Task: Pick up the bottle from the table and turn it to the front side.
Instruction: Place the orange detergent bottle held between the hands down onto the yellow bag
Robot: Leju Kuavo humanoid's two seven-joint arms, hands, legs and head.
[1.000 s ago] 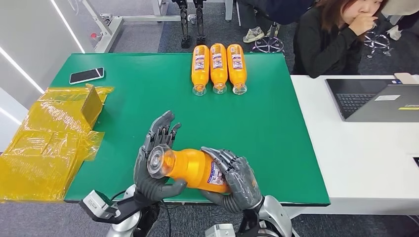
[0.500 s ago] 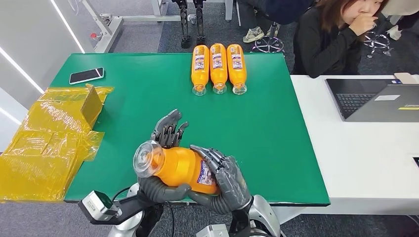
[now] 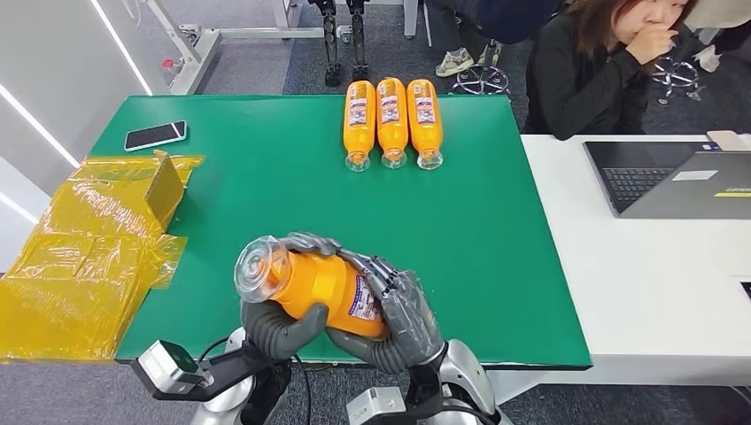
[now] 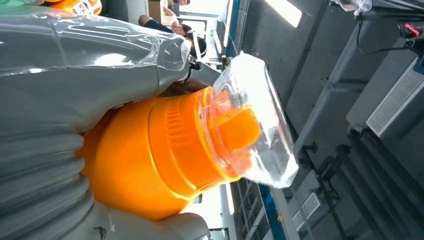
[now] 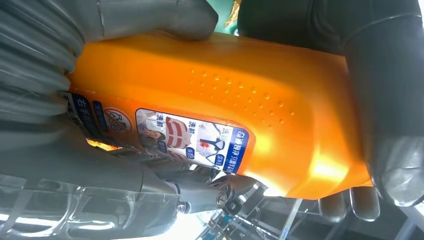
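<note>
While both robot hands hold it, the bottle [image 3: 314,285] tilts, cap up-left.

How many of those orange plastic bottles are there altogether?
4. Three orange plastic bottles lie side by side at the green table's far edge: one, one, one. The fourth is held off the table between the left hand and right hand.

Both my arms bent in close at the chest. My left hand [image 3: 283,323] cups the orange plastic bottle [image 3: 323,288] near its clear cap, my right hand [image 3: 400,319] wraps the labelled end.
</note>
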